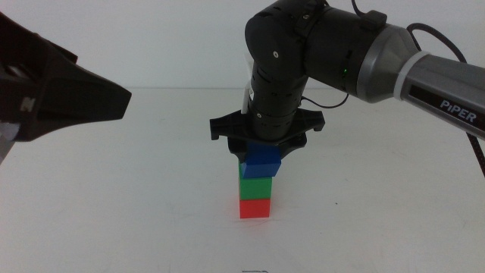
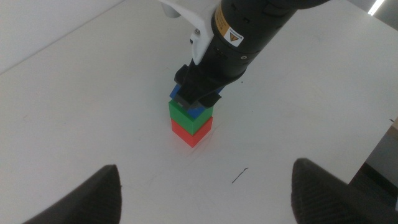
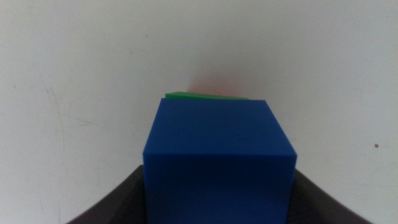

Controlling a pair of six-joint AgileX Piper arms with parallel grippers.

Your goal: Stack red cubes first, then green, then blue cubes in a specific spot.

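A: Item one, the table (image 1: pixel 114 197): plain white top, carrying one stack a little toward its near edge, about midway between its side edges.

B: Item two, the arms?

A: Right gripper (image 1: pixel 261 155): directly over the stack, pointing straight down, jaws closed on the blue cube (image 1: pixel 261 161). Left gripper (image 2: pixel 205 186): idle, raised off to the left side of the table, jaws spread wide with nothing between them.

B: Item three, the cubes, bottom up.

A: Red cube (image 1: pixel 255 208): flat on the table. Green cube (image 1: pixel 255 187): seated on the red one, edges roughly flush. Blue cube: on or just above the green cube; whether the faces touch cannot be told. It sits twisted and nudged toward the right edge of the table relative to the green one; the right wrist view shows only a green sliver past its far edge.

B: Handling note for this step?

A: Judgement only: placement is nearly complete. Square the blue cube over the green before release, lower until it bears fully, then part the jaws slowly and evenly and lift straight up. A sideways drag could topple all three.
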